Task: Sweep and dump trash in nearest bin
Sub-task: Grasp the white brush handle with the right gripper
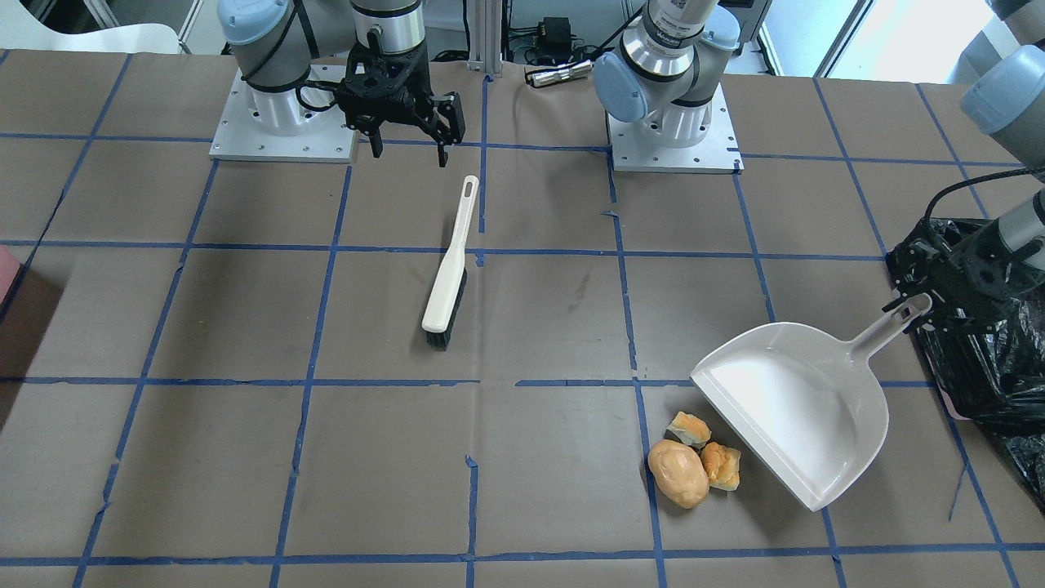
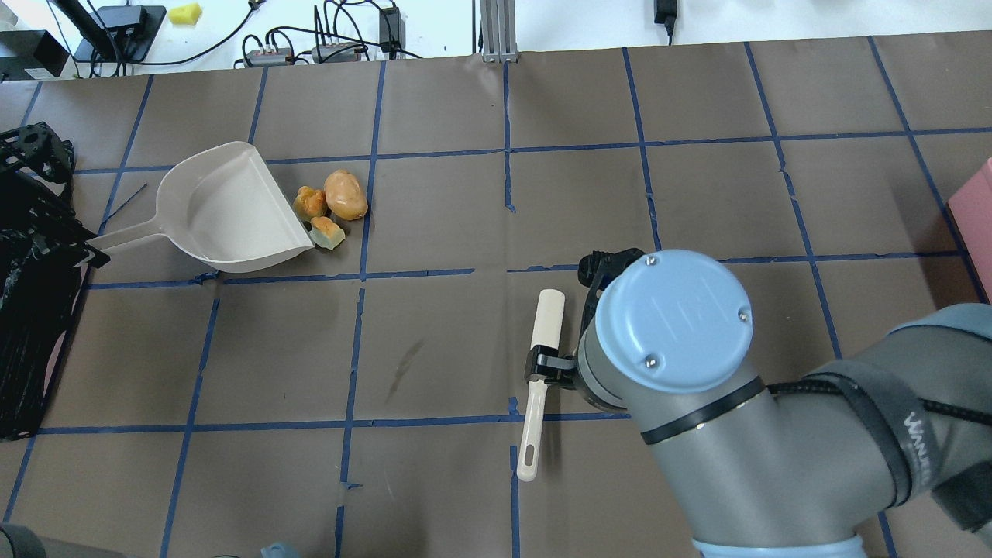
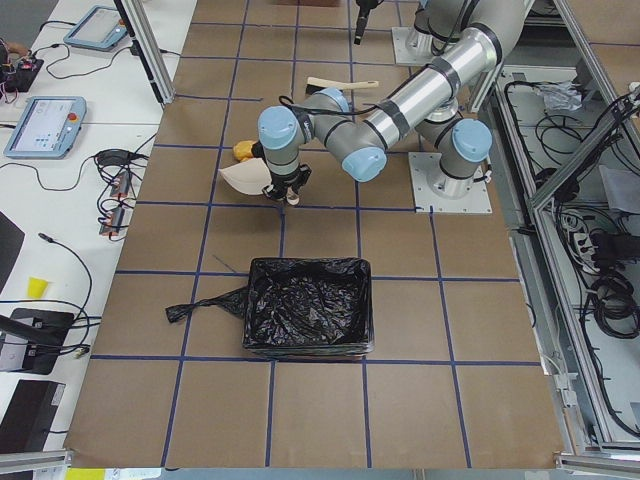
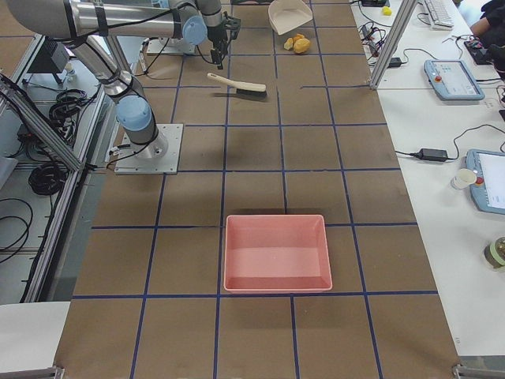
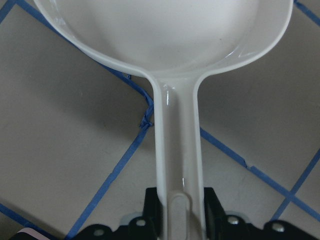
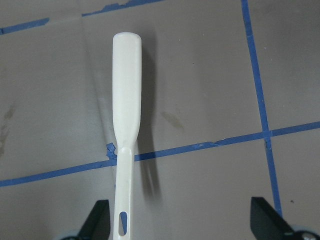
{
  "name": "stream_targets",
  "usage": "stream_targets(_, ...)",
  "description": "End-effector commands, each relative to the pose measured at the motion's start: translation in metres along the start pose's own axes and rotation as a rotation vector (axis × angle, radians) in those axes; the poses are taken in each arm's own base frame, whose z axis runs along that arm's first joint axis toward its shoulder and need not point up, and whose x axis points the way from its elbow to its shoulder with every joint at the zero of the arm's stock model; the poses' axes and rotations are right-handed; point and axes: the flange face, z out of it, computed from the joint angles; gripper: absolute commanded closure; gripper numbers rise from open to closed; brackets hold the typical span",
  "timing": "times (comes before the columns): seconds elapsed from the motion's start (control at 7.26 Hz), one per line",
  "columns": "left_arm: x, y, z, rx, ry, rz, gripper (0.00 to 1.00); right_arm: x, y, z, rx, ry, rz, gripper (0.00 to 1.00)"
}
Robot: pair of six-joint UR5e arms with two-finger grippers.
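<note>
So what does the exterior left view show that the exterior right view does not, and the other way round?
Only the exterior left view shows the black-lined bin, close to that camera, and the left gripper at the handle of the dustpan. Only the exterior right view shows a pink tray, close to its camera. Both views show the dustpan, the trash lying right beside it, and the brush lying further along.
</note>
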Motion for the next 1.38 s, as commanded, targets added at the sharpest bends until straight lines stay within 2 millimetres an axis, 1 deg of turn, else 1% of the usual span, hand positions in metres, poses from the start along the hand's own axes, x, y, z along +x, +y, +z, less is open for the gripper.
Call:
stream_targets(0.0, -0.014, 0.010, 0.006, -0.055, 0.009, 0.093, 1.00, -0.008, 0.017, 0.020, 0.011, -0.014, 0.022, 0.02)
stream_targets(0.14, -0.023, 0.011, 0.011, -0.055, 0.012, 0.118, 0.99, -0.015, 0.017, 0.031, 0.008, -0.014, 0.044, 0.02)
stream_targets(0.28, -0.036, 0.011, 0.015, -0.056, 0.009, 0.123, 0.99, -0.026, 0.024, 0.037, 0.011, -0.017, 0.014, 0.02)
stream_targets(0.41, -0.048, 0.011, 0.021, -0.056, 0.009, 0.156, 0.99, -0.030, 0.028, 0.045, 0.032, 0.023, 0.003, 0.01)
stream_targets(0.55, -0.056, 0.008, 0.032, -0.055, 0.025, 0.165, 0.99, -0.033, 0.031, 0.052, 0.028, 0.031, -0.005, 0.01)
stream_targets(0.69, -0.055, -0.001, 0.031, -0.059, 0.017, 0.180, 0.99, -0.034, 0.030, 0.056, 0.025, 0.033, -0.002, 0.01)
stream_targets(0.83, -0.054, -0.016, 0.036, -0.061, 0.019, 0.214, 0.99, -0.035, 0.032, 0.058, 0.022, 0.036, -0.007, 0.01)
stream_targets(1.1, -0.056, -0.015, 0.035, -0.068, 0.004, 0.261, 0.99, -0.028, 0.046, 0.076, 0.022, 0.033, -0.016, 0.01)
stream_targets(1.24, -0.057, -0.014, 0.034, -0.087, -0.003, 0.271, 0.99, -0.025, 0.049, 0.081, 0.021, 0.032, -0.016, 0.01)
